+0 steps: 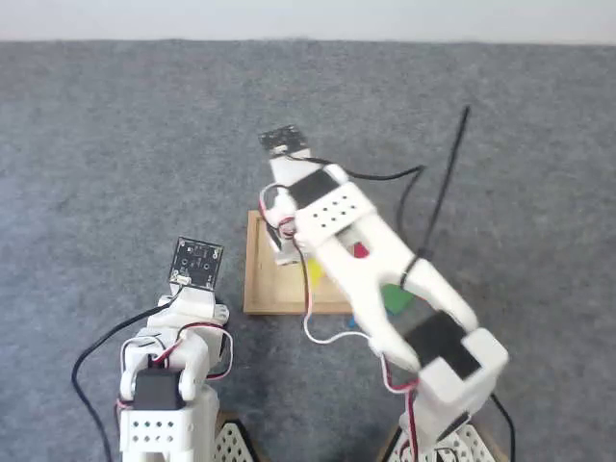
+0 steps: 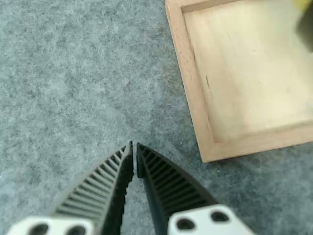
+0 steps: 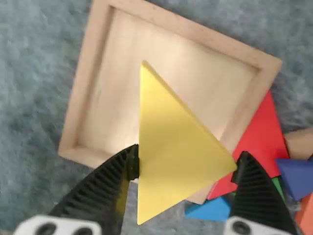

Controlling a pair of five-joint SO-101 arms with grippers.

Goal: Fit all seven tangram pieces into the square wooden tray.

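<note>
Lying flat, tray (image 1: 252, 269): centre, on carpet (image 1: 115, 144).
Right gripper (image 3: 187, 160): clamped on yellow triangle (image 3: 168, 156), above tray.
Left gripper (image 2: 133, 147): pressed together, near-left of tray.
Red piece (image 3: 259, 142): just right of tray.
Blue piece (image 3: 210, 210): by tray's near-right corner.

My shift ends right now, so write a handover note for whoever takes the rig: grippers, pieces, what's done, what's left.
Right gripper: jaws shut on the yellow triangle, held over the wooden tray.
Left gripper: jaws shut, holding nothing, over the carpet beside the tray.
Red triangle, a blue piece and others lie heaped outside the tray's edge.
Done: nothing seated; visible tray floor bare.
Left: set down the yellow triangle, then fit the rest.
</note>
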